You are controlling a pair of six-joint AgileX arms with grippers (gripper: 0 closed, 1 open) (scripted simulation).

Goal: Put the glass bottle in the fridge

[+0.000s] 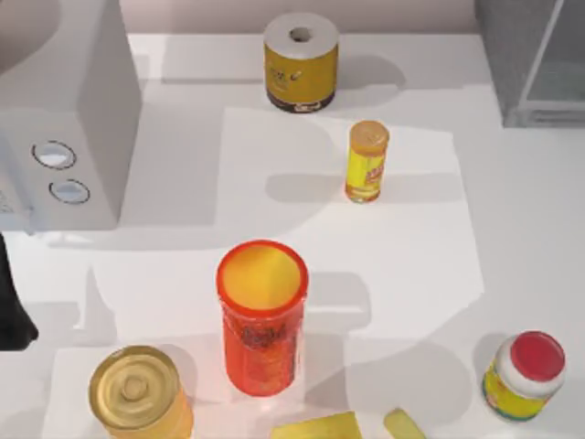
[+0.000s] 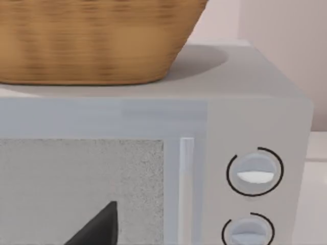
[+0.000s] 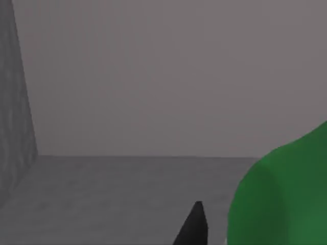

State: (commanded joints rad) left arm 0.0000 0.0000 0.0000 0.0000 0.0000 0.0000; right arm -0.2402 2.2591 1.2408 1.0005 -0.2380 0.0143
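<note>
Inside the fridge point(image 3: 153, 102), green glass bottle point(image 3: 286, 194) beside right finger point(image 3: 194, 227), grip unclear, left arm point(image 1: 14, 311) at table's left edge.

the middle of the table point(image 1: 430, 229) is not crowded: a tall orange cup point(image 1: 261, 315), a yellow cylinder point(image 1: 366, 162) and a paper roll point(image 1: 301, 62) stand apart with lanes between. inside the fridge point(image 3: 127, 102), bare grey floor lies open beside the glass bottle point(image 3: 286, 194).
</note>
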